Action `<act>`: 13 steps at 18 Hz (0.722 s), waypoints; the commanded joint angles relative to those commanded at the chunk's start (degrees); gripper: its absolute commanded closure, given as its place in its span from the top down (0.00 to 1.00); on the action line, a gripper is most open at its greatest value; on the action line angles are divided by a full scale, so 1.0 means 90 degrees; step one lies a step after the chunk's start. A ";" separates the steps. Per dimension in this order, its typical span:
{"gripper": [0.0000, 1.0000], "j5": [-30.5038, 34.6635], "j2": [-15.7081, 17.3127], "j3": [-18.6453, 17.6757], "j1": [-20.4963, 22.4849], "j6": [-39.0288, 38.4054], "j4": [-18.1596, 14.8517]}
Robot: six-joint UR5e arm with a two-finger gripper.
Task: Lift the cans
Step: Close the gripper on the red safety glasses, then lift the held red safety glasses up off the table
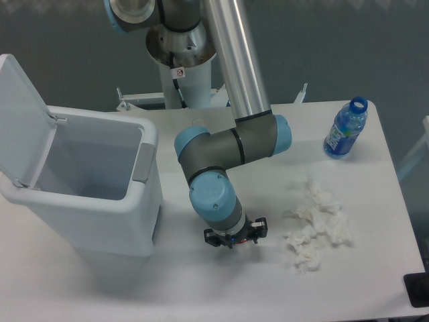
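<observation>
No cans show anywhere in the camera view; they are hidden or out of view. My gripper points straight down at the table to the right of the white bin, just left of the tissue pile. Only its black mount with small side tabs shows below the blue wrist joint. The wrist covers the fingers, so I cannot tell how they stand or whether anything is between them.
An open white bin with its lid raised stands at the left. Crumpled white tissues lie at the right. A blue-labelled clear plastic bottle stands at the back right corner. The table edge runs close on the right.
</observation>
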 joint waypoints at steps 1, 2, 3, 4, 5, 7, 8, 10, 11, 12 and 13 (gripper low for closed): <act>0.57 0.0000 0.0000 0.0000 0.0000 0.0000 0.0000; 0.56 -0.0010 0.0010 0.0000 0.0010 0.0000 0.0000; 0.56 -0.0010 0.0010 0.0010 0.0010 0.0000 0.0000; 0.54 -0.0010 0.0010 0.0010 0.0010 0.0000 0.0000; 0.54 -0.0010 0.0010 0.0010 0.0010 0.0000 -0.0010; 0.51 -0.0010 0.0029 0.0010 0.0010 0.0000 -0.0010; 0.51 -0.0019 0.0029 0.0010 0.0010 0.0000 -0.0010; 0.51 -0.0010 0.0049 0.0058 0.0010 0.0000 -0.0019; 0.50 -0.0010 0.0097 0.0059 0.0019 0.0058 -0.0029; 0.50 -0.0019 0.0156 0.0059 0.0020 0.0281 -0.0029; 0.50 -0.0029 0.0205 0.0059 0.0020 0.0525 -0.0039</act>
